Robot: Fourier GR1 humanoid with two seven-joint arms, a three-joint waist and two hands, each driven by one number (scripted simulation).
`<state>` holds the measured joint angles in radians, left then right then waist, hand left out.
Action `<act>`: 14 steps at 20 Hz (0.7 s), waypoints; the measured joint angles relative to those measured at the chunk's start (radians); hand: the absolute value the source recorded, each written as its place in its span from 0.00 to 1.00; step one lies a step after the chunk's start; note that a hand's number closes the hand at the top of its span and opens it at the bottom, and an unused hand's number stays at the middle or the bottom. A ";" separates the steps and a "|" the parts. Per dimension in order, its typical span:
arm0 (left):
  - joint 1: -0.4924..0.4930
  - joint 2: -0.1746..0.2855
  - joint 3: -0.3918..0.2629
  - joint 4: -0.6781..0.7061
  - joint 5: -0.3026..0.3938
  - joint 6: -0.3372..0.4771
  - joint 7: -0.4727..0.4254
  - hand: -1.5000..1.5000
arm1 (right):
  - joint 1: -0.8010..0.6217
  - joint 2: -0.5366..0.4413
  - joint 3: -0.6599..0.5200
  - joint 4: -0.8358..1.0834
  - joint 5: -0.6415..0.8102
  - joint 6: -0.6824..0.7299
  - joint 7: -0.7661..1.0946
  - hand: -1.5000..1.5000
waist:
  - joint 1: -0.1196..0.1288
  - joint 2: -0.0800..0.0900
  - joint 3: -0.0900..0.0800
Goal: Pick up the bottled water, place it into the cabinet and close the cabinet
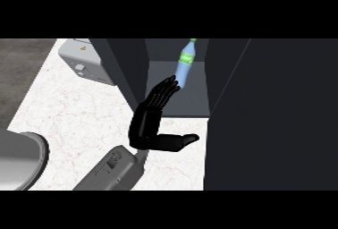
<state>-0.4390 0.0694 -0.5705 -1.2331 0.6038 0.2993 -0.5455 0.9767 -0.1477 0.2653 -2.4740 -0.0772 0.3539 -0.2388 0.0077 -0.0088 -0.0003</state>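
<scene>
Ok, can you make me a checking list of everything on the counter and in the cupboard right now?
Surface: white marbled counter.
Job's things: bottled water standing inside the dark cabinet, which is open; the big dark panel at the right looks like its door.
Clutter: grey boxy appliance at the back left.
Hands: left hand open, straight fingers pointing at the bottle's base, not curled round it; right hand not in view.
Cables: nothing seen.
Surroundings: grey curved basin at the lower left, perhaps a sink.
</scene>
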 measured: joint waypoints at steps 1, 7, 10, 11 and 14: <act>0.028 0.016 -0.012 -0.043 -0.002 0.000 0.013 1.00 | 0.003 -0.017 0.001 -0.002 0.003 0.015 -0.002 1.00 | 0.001 -0.001 0.000; 0.200 0.121 -0.033 -0.225 0.005 -0.025 0.041 1.00 | 0.007 -0.109 0.026 -0.010 0.038 0.094 -0.009 1.00 | 0.002 -0.001 -0.001; 0.272 0.176 -0.019 -0.307 0.010 -0.027 0.045 0.00 | 0.016 -0.161 0.051 -0.014 0.048 0.145 -0.024 1.00 | 0.000 -0.002 -0.001; 0.303 0.196 -0.014 -0.332 0.016 -0.034 0.041 0.00 | 0.016 -0.168 0.072 -0.015 0.055 0.155 -0.030 1.00 | 0.000 -0.003 -0.001; 0.368 0.252 0.021 -0.391 0.033 -0.050 0.034 0.00 | 0.012 -0.199 0.099 -0.019 0.064 0.181 -0.051 1.00 | -0.003 -0.004 -0.002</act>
<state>-0.0709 0.3216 -0.5498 -1.6245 0.6364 0.2494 -0.5119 0.9885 -0.3471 0.3638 -2.4927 -0.0129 0.5351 -0.2902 0.0049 -0.0124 -0.0019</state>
